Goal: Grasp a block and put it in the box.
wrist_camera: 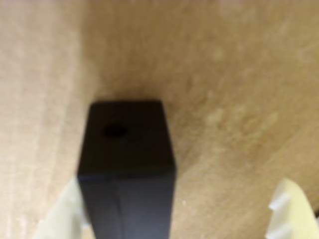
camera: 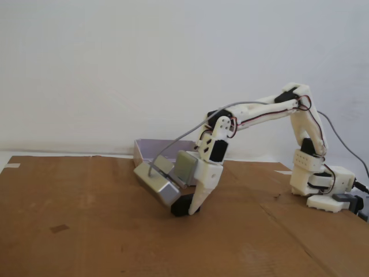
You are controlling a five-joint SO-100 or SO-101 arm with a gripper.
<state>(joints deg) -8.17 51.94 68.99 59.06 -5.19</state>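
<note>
gripper (camera: 185, 209): jaws spread, low on the cardboard | block (wrist_camera: 127, 164): between fingers in wrist view, contact unclear | box (camera: 151, 151): behind gripper, fixed view only

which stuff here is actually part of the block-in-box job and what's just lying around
Part of the job:
- block, black, between the fingers
- box, behind the arm
- gripper, low at the cardboard

Just there:
- brown cardboard sheet covering the table
- grey metal housing on the gripper
- grey cable

wall (camera: 115, 69): plain white | surface: brown cardboard (camera: 75, 231) | light: soft, even
</note>
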